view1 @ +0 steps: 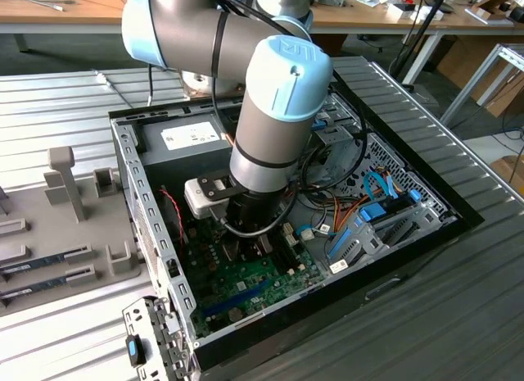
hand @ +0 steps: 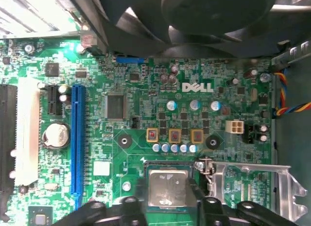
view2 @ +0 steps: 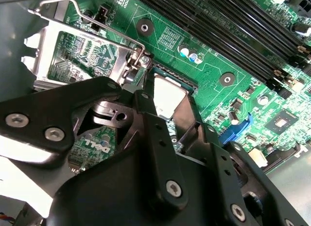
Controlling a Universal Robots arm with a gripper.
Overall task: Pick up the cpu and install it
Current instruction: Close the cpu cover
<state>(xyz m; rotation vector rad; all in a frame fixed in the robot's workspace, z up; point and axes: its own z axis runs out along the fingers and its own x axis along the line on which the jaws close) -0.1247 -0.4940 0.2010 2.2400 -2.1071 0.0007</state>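
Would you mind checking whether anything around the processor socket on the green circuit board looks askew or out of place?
Nothing looks damaged. The small square silvery cpu lies flat and square in its socket between the black gripper fingers. The metal retention frame lies swung open beside the socket on the green circuit board, not closed over the chip.

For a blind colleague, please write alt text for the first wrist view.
A silvery cpu sits between the black fingers of the gripper on a green motherboard, beside an open metal socket frame. A long blue slot is also visible.
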